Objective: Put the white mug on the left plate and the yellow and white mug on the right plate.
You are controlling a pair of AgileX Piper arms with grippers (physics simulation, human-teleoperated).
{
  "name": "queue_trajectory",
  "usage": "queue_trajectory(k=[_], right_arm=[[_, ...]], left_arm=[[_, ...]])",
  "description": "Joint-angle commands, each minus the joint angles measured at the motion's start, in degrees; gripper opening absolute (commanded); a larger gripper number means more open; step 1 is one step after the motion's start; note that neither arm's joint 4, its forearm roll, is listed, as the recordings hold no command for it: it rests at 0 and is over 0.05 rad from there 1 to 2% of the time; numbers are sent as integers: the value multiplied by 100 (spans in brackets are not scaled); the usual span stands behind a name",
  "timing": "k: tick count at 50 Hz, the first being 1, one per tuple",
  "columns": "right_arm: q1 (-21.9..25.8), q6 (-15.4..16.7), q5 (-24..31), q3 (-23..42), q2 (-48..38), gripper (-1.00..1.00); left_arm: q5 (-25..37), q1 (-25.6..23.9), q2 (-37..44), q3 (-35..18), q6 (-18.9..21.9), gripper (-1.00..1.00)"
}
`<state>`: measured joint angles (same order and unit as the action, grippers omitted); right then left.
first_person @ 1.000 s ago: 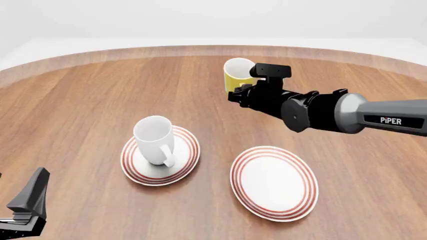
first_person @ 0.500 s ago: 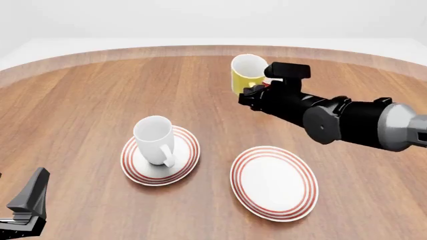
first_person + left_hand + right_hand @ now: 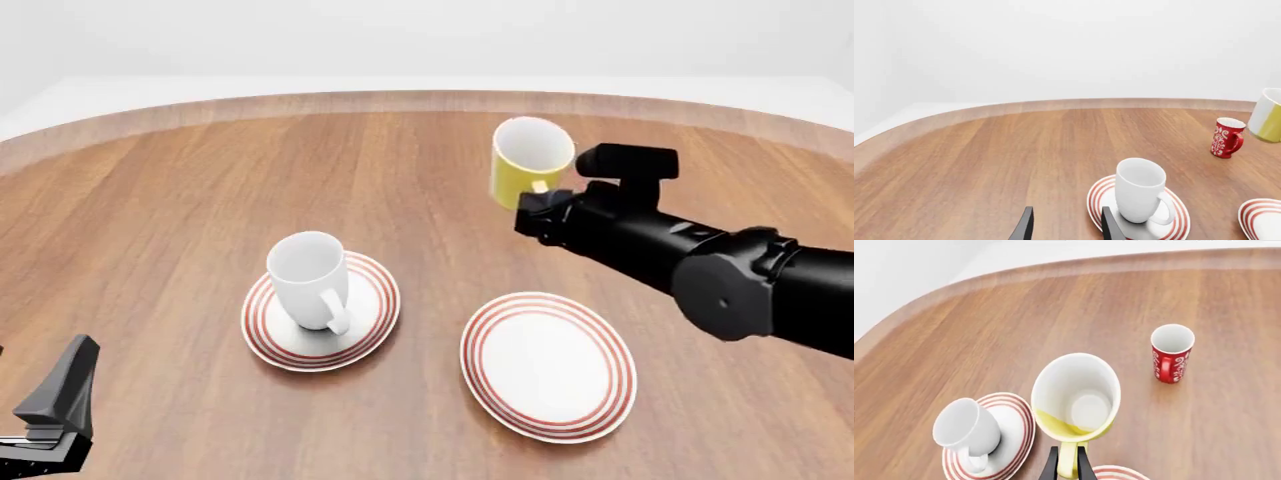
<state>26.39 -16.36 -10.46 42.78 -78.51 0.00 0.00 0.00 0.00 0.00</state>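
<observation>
The white mug [image 3: 310,272] stands upright on the left plate [image 3: 262,335], handle toward me; it also shows in the left wrist view [image 3: 1141,190] and the right wrist view [image 3: 967,429]. My right gripper [image 3: 541,196] is shut on the handle of the yellow and white mug [image 3: 529,160] and holds it tilted in the air, beyond the bare right plate [image 3: 547,365]. In the right wrist view the fingers [image 3: 1051,467] pinch the yellow handle below the mug [image 3: 1077,400]. My left gripper [image 3: 54,415] is open and empty at the near left, short of the white mug.
A slim red cup [image 3: 1171,352] with white lettering stands on the table beyond the held mug; it also shows in the left wrist view [image 3: 1225,138]. In the front view the held mug hides it. The wooden table's curved far edge [image 3: 400,100] runs behind.
My right gripper has carried the yellow and white mug to the right and a little nearer, toward the right plate. The left arm and the white mug have not moved.
</observation>
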Motion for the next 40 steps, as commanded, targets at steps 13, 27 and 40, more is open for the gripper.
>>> queue_trajectory(k=[13, 27, 40], right_arm=[[-76, -53, 294, -817, 1311, -100], [-87, -70, 476, -1174, 1899, -100], [-66, -136, 450, -1602, 2204, -100]], left_arm=[[0, 0, 0, 0, 0, 100], [0, 0, 0, 0, 0, 100], [0, 0, 0, 0, 0, 100]])
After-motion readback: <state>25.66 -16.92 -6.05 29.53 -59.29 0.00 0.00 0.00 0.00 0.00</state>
